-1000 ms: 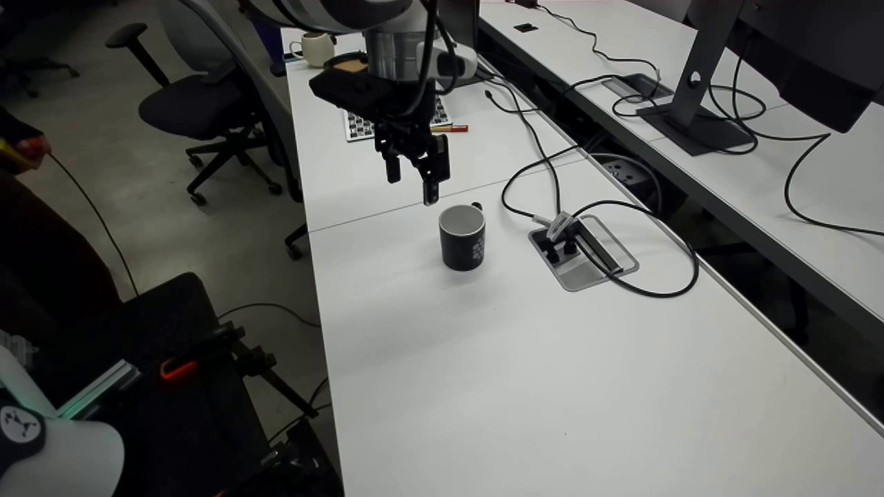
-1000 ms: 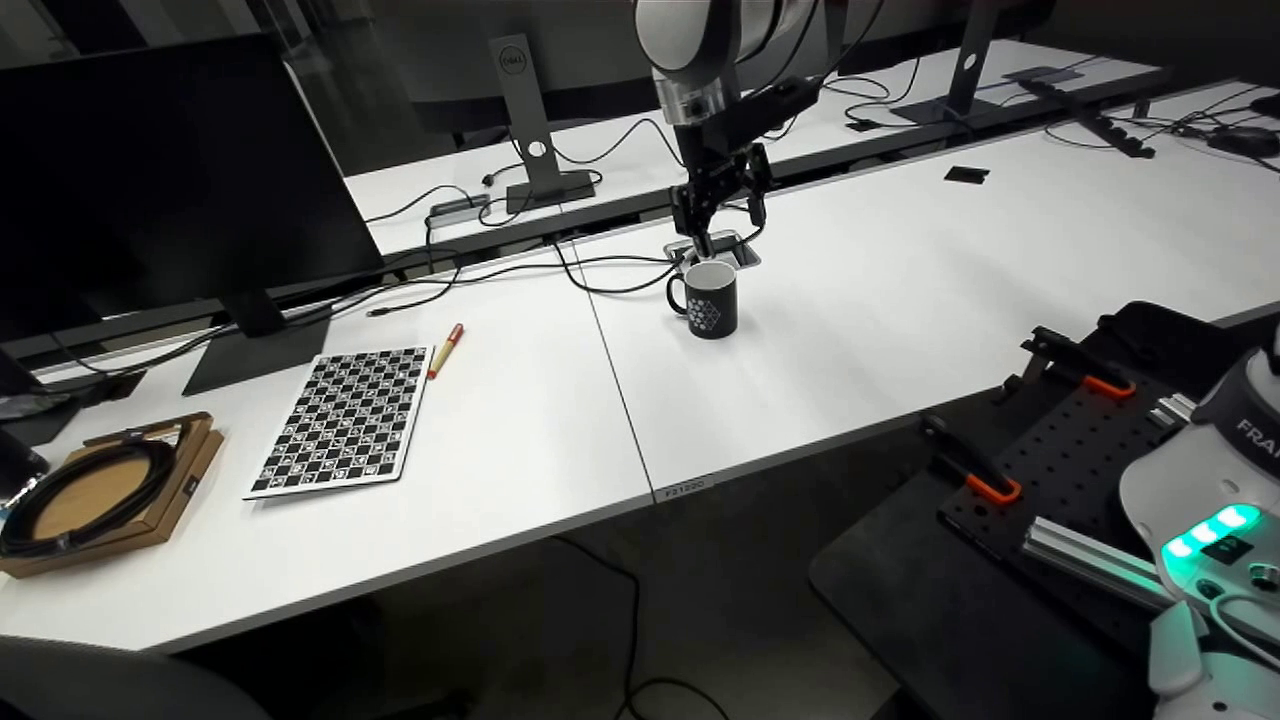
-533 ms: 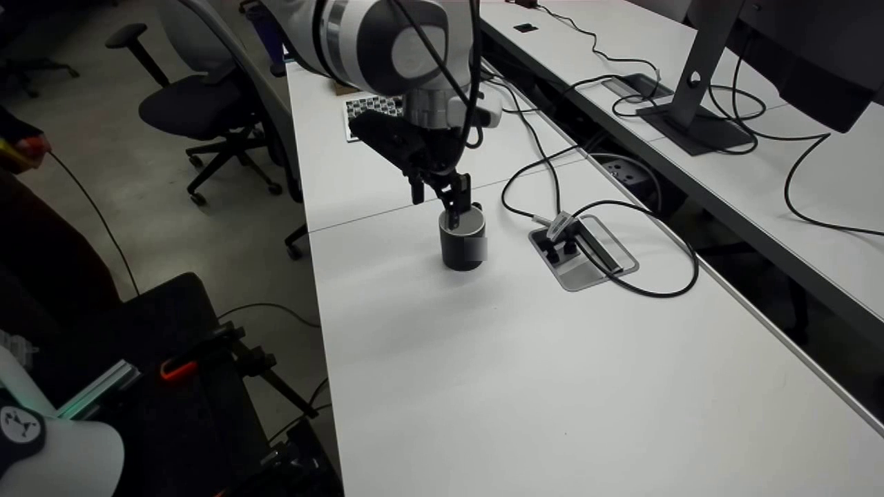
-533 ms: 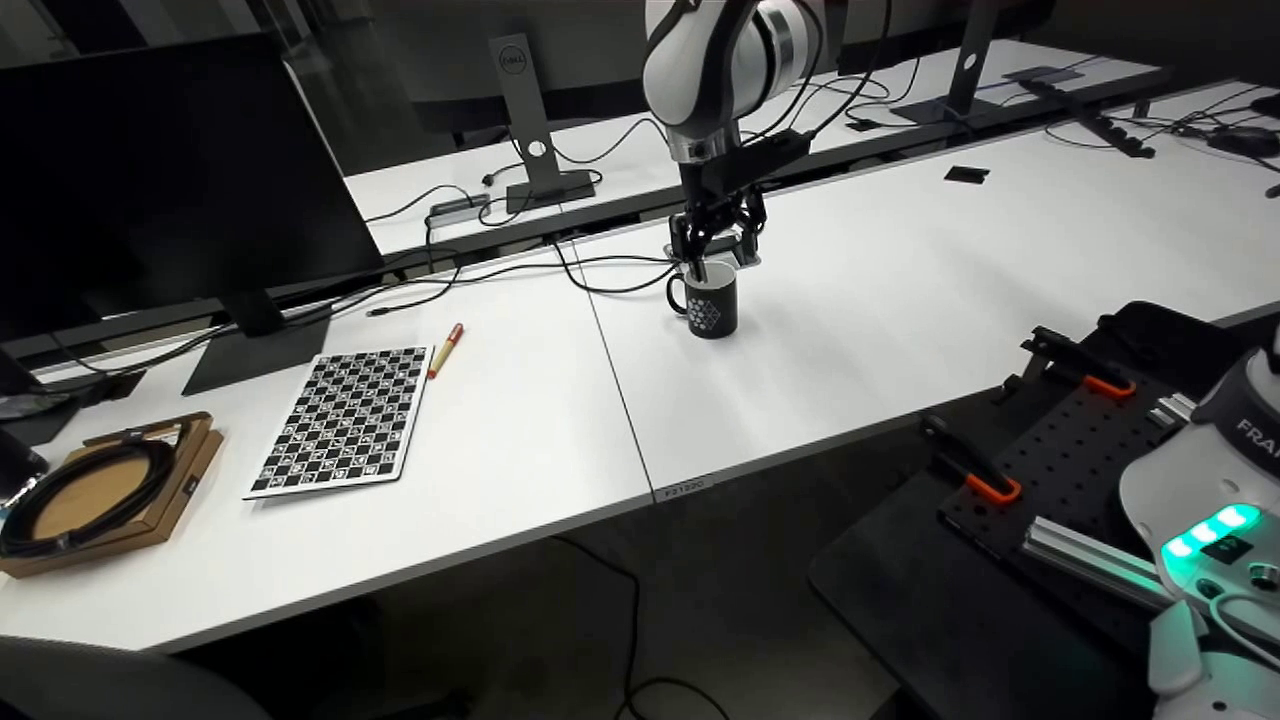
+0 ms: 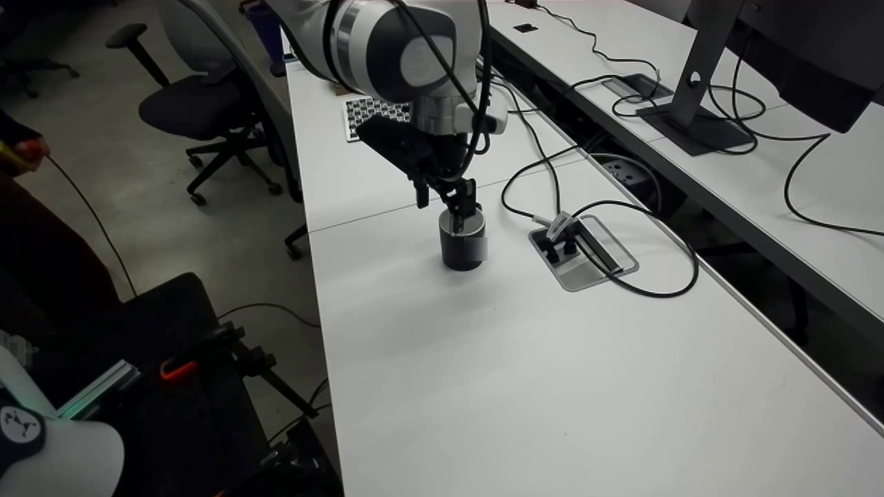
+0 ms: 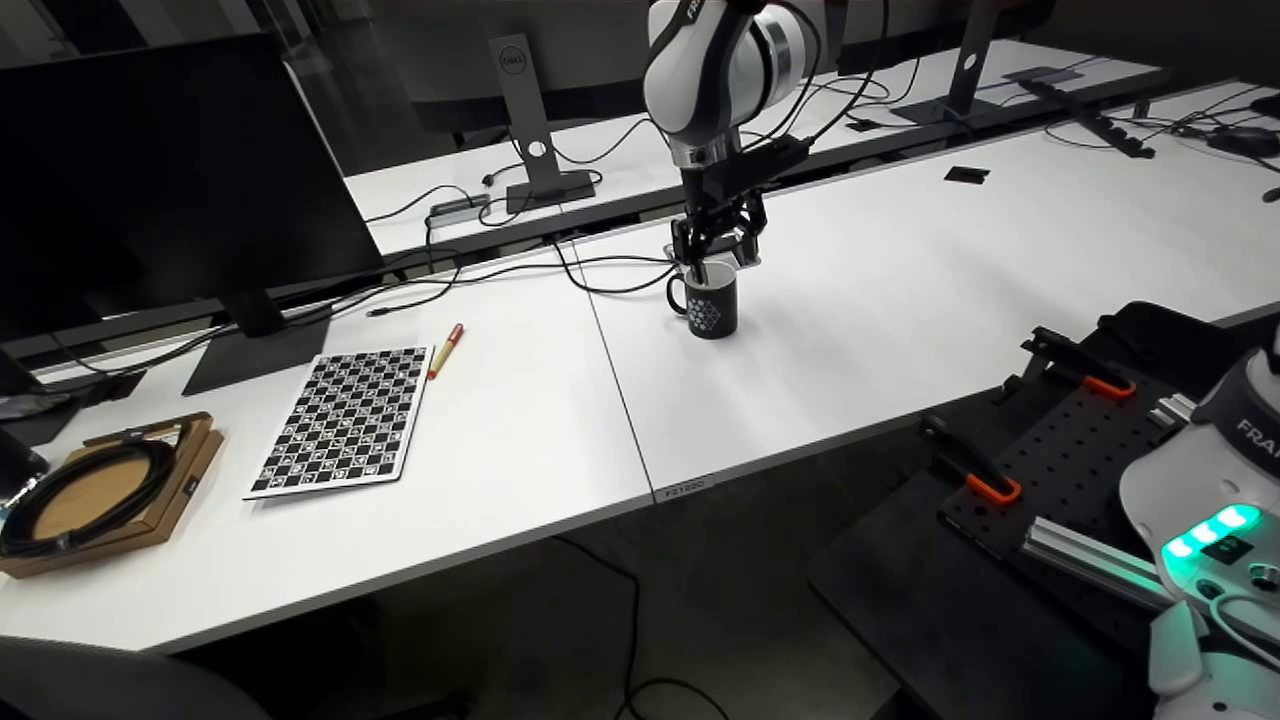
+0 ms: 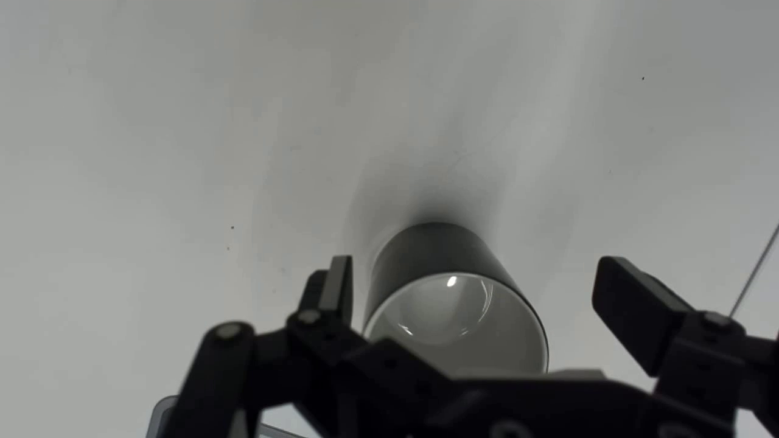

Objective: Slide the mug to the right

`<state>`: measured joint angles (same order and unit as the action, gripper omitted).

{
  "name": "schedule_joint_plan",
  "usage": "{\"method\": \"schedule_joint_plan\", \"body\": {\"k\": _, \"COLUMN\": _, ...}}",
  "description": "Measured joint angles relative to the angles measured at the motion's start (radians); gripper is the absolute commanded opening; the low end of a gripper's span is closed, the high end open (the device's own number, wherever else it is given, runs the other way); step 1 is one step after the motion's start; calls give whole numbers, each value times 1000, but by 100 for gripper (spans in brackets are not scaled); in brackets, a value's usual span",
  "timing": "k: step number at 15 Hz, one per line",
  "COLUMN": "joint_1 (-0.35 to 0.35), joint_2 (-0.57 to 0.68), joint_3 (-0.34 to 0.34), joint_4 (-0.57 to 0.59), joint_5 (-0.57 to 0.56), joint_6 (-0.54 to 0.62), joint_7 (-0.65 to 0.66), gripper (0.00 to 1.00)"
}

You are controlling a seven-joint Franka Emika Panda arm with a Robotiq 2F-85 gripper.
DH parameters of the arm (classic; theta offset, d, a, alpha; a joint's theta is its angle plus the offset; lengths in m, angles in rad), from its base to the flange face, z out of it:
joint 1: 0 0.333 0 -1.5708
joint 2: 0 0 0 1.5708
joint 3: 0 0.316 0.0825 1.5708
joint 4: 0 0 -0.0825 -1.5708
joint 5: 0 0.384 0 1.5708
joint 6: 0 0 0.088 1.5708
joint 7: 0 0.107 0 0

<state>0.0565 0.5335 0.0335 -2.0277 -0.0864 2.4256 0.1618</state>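
1. White bench (image 5: 566,386), seamed across the top, in both exterior views; upon it, in an exterior view, a black monitor (image 6: 170,170).
2. Alongside, another white bench (image 5: 766,181), with a Dell monitor stand (image 6: 535,120) on it.
3. On grey floor (image 5: 242,241) near the seamed bench, a dark office swivel chair (image 5: 193,110).
4. Soft glare on the bench top; dim farther back.

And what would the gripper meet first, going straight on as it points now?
Likely the mug: the wrist view shows it between the fingers of the open gripper. Depth is unclear, so they might straddle it and reach the desk.
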Motion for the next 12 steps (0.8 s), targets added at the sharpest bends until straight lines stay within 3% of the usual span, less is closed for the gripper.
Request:
{"method": "schedule_joint_plan", "body": {"k": 7, "joint_1": 1, "joint_2": 1, "joint_3": -33, "joint_4": 0, "joint_5": 8, "joint_6": 214, "joint_7": 23, "gripper": 100}}
{"method": "schedule_joint_plan", "body": {"k": 12, "joint_1": 8, "joint_2": 1, "joint_3": -92, "joint_4": -2, "joint_5": 2, "joint_6": 243, "joint_7": 26, "gripper": 100}}
